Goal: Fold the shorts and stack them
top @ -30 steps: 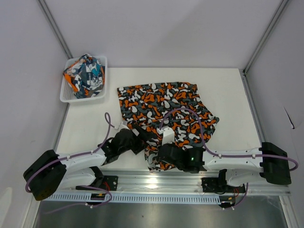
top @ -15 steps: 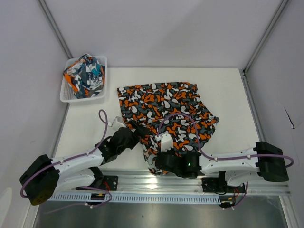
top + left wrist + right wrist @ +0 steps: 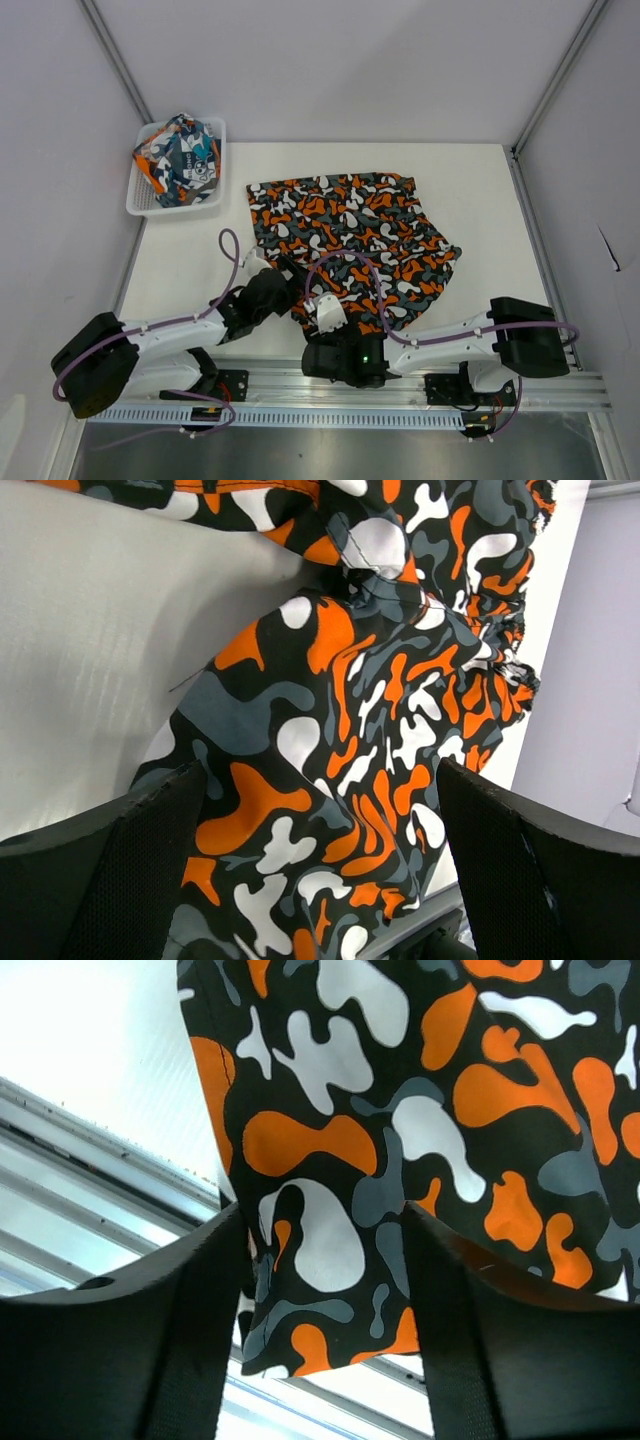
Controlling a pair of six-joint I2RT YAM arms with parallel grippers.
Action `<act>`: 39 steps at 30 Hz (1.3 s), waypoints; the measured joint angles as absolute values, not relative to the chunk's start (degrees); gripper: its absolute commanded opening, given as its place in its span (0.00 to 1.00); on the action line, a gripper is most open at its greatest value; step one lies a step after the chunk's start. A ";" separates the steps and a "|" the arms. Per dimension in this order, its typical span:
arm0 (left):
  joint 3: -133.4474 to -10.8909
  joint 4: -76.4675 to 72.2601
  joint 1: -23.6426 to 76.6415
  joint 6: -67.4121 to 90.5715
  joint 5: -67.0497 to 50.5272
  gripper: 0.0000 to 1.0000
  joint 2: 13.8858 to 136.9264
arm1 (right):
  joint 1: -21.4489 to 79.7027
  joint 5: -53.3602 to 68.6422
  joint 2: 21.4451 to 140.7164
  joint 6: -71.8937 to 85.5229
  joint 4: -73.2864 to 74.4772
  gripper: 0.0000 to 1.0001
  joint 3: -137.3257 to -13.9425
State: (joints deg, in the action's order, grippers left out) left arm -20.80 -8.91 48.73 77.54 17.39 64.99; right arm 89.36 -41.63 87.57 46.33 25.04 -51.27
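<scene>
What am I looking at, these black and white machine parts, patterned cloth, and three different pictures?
Those are a robot's left arm and right arm, bolted at the near edge of a white table. The wide picture comes from a fixed overhead camera; the close-ups from a camera on each wrist. Orange, black, grey and white camouflage fabric shorts lie spread on the table. Teal, orange and white printed shorts sit bundled in a white mesh plastic basket at the far left. The left gripper and right gripper stand open, camouflage cloth between their fingers, nothing clamped.
</scene>
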 measured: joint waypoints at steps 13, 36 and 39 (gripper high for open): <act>-21.45 -8.19 48.90 77.52 17.39 0.98 61.98 | 97.41 -47.94 100.03 49.69 34.98 0.85 -61.04; -22.35 -2.22 48.84 76.34 18.33 0.99 56.58 | 102.78 -55.42 110.52 62.48 59.24 0.66 -70.37; -23.27 -1.52 48.84 75.88 18.24 0.99 57.23 | 102.74 -55.70 110.15 62.76 59.92 0.66 -70.19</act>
State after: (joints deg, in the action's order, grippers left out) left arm -23.27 -1.52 48.84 75.88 18.24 57.23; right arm 102.74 -55.70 110.15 62.76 59.92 -70.19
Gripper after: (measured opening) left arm 0.990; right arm 0.663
